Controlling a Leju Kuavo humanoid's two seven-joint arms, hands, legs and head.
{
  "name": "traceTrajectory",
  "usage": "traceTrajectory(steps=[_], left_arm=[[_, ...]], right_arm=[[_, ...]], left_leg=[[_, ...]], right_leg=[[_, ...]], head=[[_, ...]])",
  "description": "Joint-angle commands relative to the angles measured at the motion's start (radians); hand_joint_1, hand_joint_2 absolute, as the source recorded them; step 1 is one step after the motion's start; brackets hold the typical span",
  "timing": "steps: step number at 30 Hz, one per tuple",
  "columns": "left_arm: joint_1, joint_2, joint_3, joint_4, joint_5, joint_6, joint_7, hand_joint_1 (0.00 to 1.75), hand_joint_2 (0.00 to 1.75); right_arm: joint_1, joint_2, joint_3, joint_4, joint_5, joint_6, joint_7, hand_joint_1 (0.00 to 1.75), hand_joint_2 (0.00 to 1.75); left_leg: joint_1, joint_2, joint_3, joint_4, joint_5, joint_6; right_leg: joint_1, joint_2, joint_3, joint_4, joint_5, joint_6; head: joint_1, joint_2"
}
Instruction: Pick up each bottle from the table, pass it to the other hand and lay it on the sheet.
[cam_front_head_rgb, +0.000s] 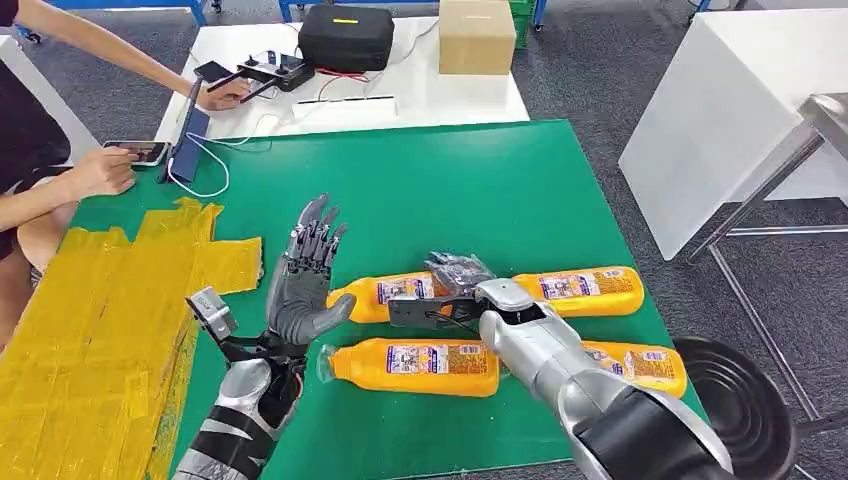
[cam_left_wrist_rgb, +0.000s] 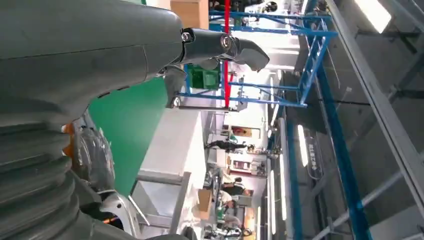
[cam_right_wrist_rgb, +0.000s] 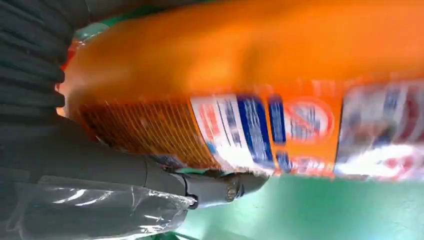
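- My right hand (cam_front_head_rgb: 452, 285) is down over the far-left bottle (cam_front_head_rgb: 385, 296), dark fingers draped across its right, base end; in the right wrist view the thumb (cam_right_wrist_rgb: 220, 187) lies along the bottle's side and the orange body (cam_right_wrist_rgb: 240, 75) crowds the lens, so I judge the hand is wrapped on it, though I can't tell whether it is off the green table (cam_front_head_rgb: 500, 190) yet
- My left hand (cam_front_head_rgb: 305, 280) stands upright just left of that bottle's cap end, fingers spread and holding nothing, palm turned towards it, ready to receive
- Bottles on the table: a second (cam_front_head_rgb: 578, 290) end to end with the gripped one on its right, a third (cam_front_head_rgb: 412, 366) nearer me, and a fourth (cam_front_head_rgb: 640, 365) partly hidden behind my right forearm
- The yellow sheet (cam_front_head_rgb: 100, 320) lies at the left side of the table, well apart from the bottles
- Handling, as I judge it: rigid glossy plastic, full by the look and so fairly heavy; the round smooth body could roll or slip, so I'd hold at the labelled waist near the balance point and leave the neck end free for the left hand
- A person sits at the far left with a phone (cam_front_head_rgb: 135, 151) and a tablet (cam_front_head_rgb: 190, 135)
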Motion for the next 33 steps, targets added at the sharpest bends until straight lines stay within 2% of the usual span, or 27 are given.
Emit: traceTrajectory(steps=[1,5,9,15,33], left_arm=[[-0.003,0.008,-0.064,-0.022,-0.015,-0.005,-0.004,0.0,1.75],[-0.002,0.013,-0.076,-0.03,-0.016,0.001,-0.002,0.0,1.75],[-0.002,0.016,-0.074,-0.028,-0.016,0.003,-0.002,0.0,1.75],[0.005,0.027,-0.072,-0.049,-0.036,0.029,0.036,0.0,1.75],[0.005,0.027,-0.072,-0.049,-0.036,0.029,0.036,0.0,1.75]], right_arm=[[-0.044,-0.012,0.05,0.096,0.007,0.001,-0.001,1.62,1.75],[-0.033,-0.012,0.037,0.086,0.002,-0.03,-0.02,1.73,1.75],[-0.023,-0.012,0.022,0.074,-0.004,-0.072,-0.025,1.75,1.75],[0.037,-0.011,-0.087,-0.006,-0.059,-0.319,-0.054,1.75,1.75],[0.037,-0.011,-0.087,-0.006,-0.059,-0.319,-0.054,1.75,1.75]], left_leg=[[0.002,-0.003,0.001,0.001,-0.001,-0.002],[0.001,-0.002,0.001,0.0,0.0,-0.001],[0.002,-0.003,0.002,0.0,-0.001,-0.002],[0.001,-0.002,0.001,0.0,0.0,-0.001],[0.001,-0.001,0.0,0.0,0.0,-0.001]], right_leg=[[0.001,0.0,0.002,0.0,0.0,-0.001],[0.0,0.0,0.001,0.0,0.0,-0.001],[0.002,0.001,0.003,-0.001,-0.001,-0.001],[0.0,0.0,0.001,0.0,0.0,-0.001],[0.001,0.001,0.001,0.0,0.0,-0.001]], head=[[0.0,0.0],[0.0,0.0],[0.0,0.0],[0.0,0.0],[0.0,0.0]])
